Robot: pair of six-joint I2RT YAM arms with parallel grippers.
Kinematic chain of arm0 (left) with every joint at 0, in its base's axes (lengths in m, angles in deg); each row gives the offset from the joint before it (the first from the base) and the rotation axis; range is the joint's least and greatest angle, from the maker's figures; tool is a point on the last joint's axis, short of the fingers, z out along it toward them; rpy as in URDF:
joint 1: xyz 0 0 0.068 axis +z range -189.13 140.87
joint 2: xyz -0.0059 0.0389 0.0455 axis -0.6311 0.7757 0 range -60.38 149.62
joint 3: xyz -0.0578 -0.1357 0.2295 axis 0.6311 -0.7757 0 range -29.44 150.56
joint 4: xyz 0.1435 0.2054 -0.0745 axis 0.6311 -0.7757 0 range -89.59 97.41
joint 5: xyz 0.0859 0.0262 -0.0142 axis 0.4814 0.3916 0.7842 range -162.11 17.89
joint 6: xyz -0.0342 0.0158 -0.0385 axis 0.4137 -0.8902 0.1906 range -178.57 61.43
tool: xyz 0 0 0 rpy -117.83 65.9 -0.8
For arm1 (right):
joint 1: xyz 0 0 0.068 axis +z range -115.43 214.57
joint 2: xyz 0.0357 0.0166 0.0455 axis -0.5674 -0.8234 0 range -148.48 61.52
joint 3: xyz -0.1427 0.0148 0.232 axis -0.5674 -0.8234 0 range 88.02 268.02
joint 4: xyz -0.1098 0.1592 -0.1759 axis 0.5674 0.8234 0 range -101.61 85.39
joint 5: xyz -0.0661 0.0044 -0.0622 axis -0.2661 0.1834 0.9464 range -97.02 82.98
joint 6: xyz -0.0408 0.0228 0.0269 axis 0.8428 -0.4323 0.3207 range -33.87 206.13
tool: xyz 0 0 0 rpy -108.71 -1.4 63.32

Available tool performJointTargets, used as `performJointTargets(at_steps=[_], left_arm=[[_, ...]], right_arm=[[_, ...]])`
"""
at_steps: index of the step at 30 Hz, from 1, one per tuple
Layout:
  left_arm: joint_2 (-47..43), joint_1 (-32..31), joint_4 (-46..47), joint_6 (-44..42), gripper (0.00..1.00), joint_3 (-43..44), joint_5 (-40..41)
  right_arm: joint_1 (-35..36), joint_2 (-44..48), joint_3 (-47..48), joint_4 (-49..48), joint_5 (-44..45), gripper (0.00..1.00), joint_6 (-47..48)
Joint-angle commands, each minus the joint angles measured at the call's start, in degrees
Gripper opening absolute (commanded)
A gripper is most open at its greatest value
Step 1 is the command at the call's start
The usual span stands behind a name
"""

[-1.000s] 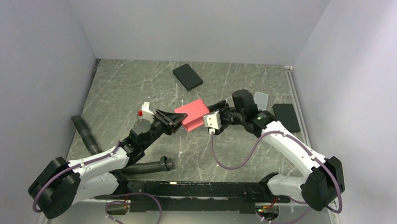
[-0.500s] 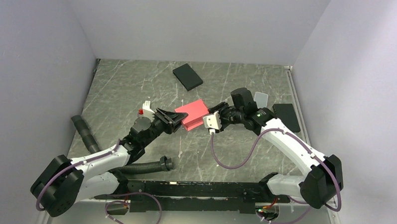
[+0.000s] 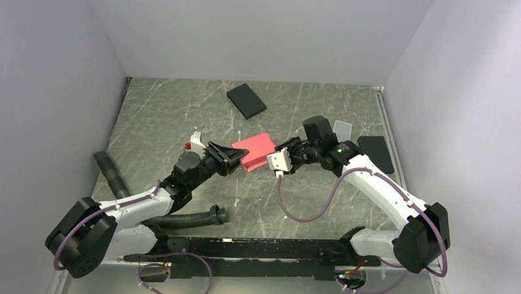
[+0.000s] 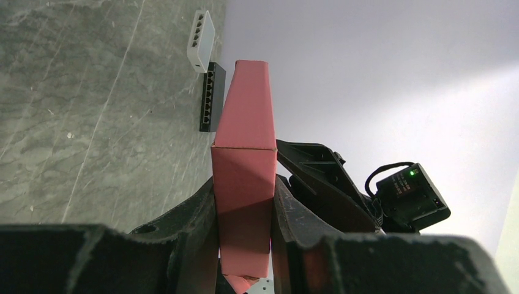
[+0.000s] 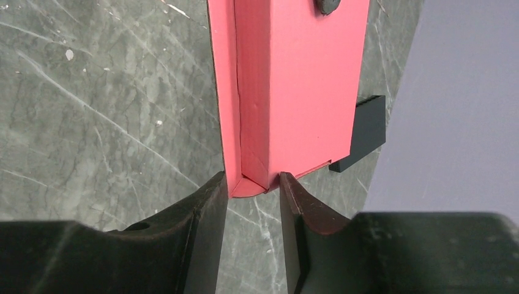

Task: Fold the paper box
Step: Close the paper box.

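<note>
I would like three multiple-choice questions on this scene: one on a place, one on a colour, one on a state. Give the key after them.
1. Where is the paper box?
A. between the left gripper and the right gripper
B. flat at the far edge of the table
C. beside the arms' bases

2. What colour is the paper box?
A. blue
B. pinkish red
C. white

3. What is the left gripper doing?
A. hanging open over the table
B. lying shut on the table
C. clamping the paper box

Key: 1 A, the top view shows a gripper at each end of it; 2 B, every view shows that colour; 3 C, the left wrist view shows a finger pressed on each side.
</note>
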Motion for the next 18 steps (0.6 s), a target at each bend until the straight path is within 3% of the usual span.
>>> performJointTargets(at_steps=[1, 9, 18], left_arm=[[0.4, -0.2, 4.7, -1.1, 0.0, 3.1, -4.6], [0.8, -0.1, 4.1, -2.7, 0.0, 4.0, -7.5], [-0.9, 0.4, 3.7, -3.1, 0.0, 2.4, -7.0]], right_arm=[[0.2, 0.1, 2.5, -2.1, -2.1, 0.37, 0.3], [0.0, 0.1, 2.4, -2.4, -2.1, 0.3, -0.1], [-0.3, 2.1, 0.8, -2.6, -2.9, 0.53, -1.3]])
